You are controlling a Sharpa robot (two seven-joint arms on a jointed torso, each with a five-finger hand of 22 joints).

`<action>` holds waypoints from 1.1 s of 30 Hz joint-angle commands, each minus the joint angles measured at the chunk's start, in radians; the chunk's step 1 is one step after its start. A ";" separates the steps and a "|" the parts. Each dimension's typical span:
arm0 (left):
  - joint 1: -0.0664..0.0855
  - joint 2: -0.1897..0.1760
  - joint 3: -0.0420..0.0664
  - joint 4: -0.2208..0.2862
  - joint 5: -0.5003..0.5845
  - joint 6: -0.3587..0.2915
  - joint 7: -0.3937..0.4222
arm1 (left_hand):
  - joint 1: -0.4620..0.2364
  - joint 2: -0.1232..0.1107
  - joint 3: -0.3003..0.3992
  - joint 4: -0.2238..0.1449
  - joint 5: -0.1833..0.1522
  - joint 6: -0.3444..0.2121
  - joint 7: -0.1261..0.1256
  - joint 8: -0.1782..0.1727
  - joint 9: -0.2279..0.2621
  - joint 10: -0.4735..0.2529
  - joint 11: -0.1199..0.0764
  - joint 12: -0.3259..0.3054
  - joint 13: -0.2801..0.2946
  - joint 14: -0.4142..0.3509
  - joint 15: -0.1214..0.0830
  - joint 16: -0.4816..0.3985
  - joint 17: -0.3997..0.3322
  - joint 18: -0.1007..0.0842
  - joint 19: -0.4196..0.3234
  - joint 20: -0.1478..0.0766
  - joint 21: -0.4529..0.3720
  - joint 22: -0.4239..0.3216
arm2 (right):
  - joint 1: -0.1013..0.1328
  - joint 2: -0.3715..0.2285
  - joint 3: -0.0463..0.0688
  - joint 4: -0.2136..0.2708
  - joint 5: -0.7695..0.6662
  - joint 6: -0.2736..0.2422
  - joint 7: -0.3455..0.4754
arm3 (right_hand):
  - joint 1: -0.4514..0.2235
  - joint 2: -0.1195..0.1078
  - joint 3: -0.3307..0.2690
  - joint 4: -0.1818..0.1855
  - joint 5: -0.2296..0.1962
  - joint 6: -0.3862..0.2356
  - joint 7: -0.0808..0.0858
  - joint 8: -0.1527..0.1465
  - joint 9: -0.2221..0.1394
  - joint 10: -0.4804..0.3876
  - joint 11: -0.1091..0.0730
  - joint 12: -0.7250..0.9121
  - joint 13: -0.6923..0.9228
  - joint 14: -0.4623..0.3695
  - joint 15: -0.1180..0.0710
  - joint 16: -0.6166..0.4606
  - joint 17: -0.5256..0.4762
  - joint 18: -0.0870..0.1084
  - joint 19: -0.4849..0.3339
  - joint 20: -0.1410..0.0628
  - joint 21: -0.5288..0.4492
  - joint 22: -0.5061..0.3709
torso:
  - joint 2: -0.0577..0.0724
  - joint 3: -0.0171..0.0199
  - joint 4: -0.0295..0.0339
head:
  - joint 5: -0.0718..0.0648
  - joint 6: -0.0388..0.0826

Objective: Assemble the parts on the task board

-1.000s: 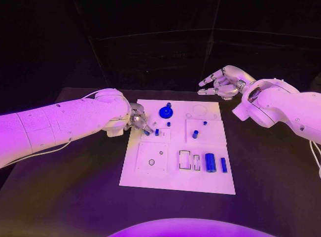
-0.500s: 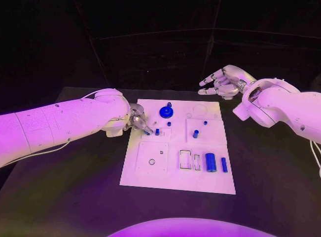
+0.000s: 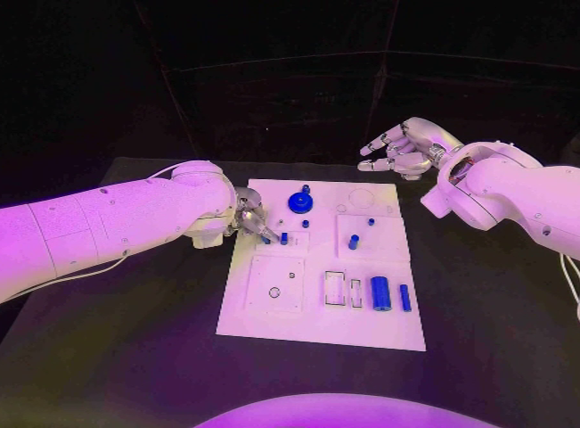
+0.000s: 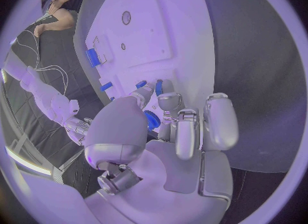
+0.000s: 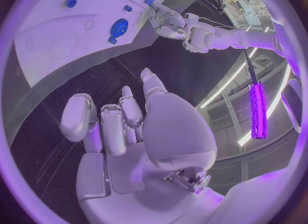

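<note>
Left hand at left edge of task board, fingertips pinching small blue part just above board surface. Board lies mid-tabletop. On board: blue round disc near far edge, short blue peg mid-board, large blue cylinder and slimmer one nearer right edge. Right hand raised beyond far right corner, fingers curled, holding nothing.

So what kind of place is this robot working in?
Probably a robotics lab or test cell: a white task board with small blue parts on a black table, and long ceiling strip lights in the right wrist view.
</note>
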 commanded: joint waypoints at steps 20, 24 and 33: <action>0.001 -0.007 0.001 -0.001 0.012 -0.015 0.000 | -0.028 0.012 -0.091 0.049 0.001 0.009 -0.001 0.006 -0.005 0.010 -0.005 0.001 -0.002 0.102 -0.010 0.003 0.263 -0.005 0.010 -0.001 0.009 0.010 | 0.002 0.001 0.001 0.000 -0.002 0.003 0.002 | -0.010 0.003 -0.005 0.001 0.006 0.004 0.002 0.004 0.001 -0.006 -0.002 -0.005 -0.002 0.048 -0.002 -0.007 -0.002 0.016 -0.005 -0.002 -0.005 -0.003 | 0.000 -0.0002 -0.0001 | -0.001 0.001; 0.002 -0.018 0.002 0.008 0.013 -0.044 0.016 | -0.024 0.012 -0.100 0.052 0.001 0.005 0.000 0.004 -0.006 0.004 -0.004 -0.009 -0.015 0.102 -0.010 0.003 0.263 -0.002 0.005 -0.001 -0.003 -0.004 | 0.002 0.002 0.001 -0.001 -0.002 0.003 0.002 | -0.010 0.003 -0.005 0.001 0.006 0.004 0.002 0.004 0.001 -0.006 -0.002 -0.005 -0.002 0.048 -0.002 -0.007 -0.002 0.016 -0.005 -0.002 -0.005 -0.003 | 0.000 -0.0004 -0.0005 | -0.002 0.002; 0.012 -0.048 0.003 0.015 0.135 -0.200 0.142 | 0.043 0.016 -0.169 0.072 0.003 -0.090 0.047 -0.056 -0.049 -0.171 0.037 -0.237 -0.267 0.066 0.021 -0.081 0.134 0.039 -0.086 0.023 -0.204 -0.208 | 0.002 0.003 0.001 -0.003 -0.002 0.003 0.003 | -0.010 0.003 -0.005 0.001 0.006 0.004 0.002 0.004 0.001 -0.006 -0.002 -0.005 -0.002 0.048 -0.002 -0.007 -0.002 0.016 -0.005 -0.002 -0.005 -0.003 | 0.000 0.0005 -0.0008 | -0.004 0.005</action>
